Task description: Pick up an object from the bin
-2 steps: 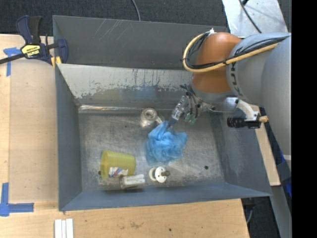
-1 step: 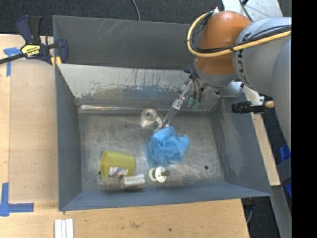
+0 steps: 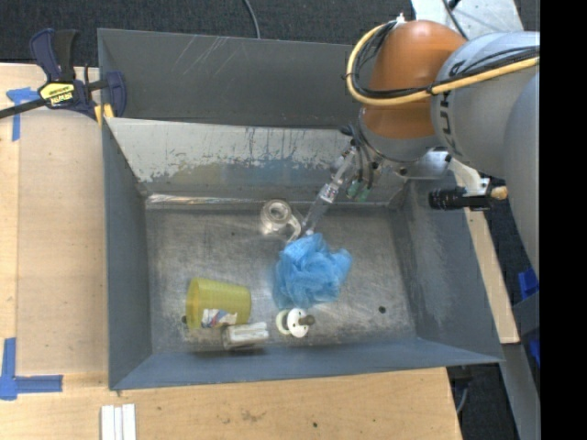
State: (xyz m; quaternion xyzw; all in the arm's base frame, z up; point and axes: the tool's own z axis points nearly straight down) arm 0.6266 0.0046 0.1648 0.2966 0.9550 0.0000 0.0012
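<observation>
Grey metal walls slope down to the scuffed floor of the bin (image 3: 174,246), and a few small things lie scattered over that floor. Taking the floor as a clock face, a blue mesh pouf (image 3: 314,275), crumpled and ruffled, lies near the middle, a little towards 3 o'clock. A small clear jar (image 3: 275,216) stands at 12 o'clock, close under the back wall and just beside the pouf's upper left edge. At 8 o'clock a yellow cup (image 3: 218,299) lies on its side, with a small red-and-white scrap (image 3: 216,318) at its lower edge. A short clear tube (image 3: 246,335) lies flat at 7 o'clock, just below the cup. A small round white piece (image 3: 294,322) sits at 6 o'clock, between the tube and the pouf's lower edge.

From 2 o'clock the arm (image 3: 486,108) reaches in over the bin's rim, its wrist under an orange cover (image 3: 408,71) looped with a yellow cable. The jaws slant down from the wrist towards 7 o'clock, between the clear jar and the pouf, and their tips end at the pouf's 11 o'clock edge. They look like one thin slanted shaft, so I cannot tell whether they stand wide or narrow, nor whether the tips touch the mesh. Nothing shows between them.
</observation>
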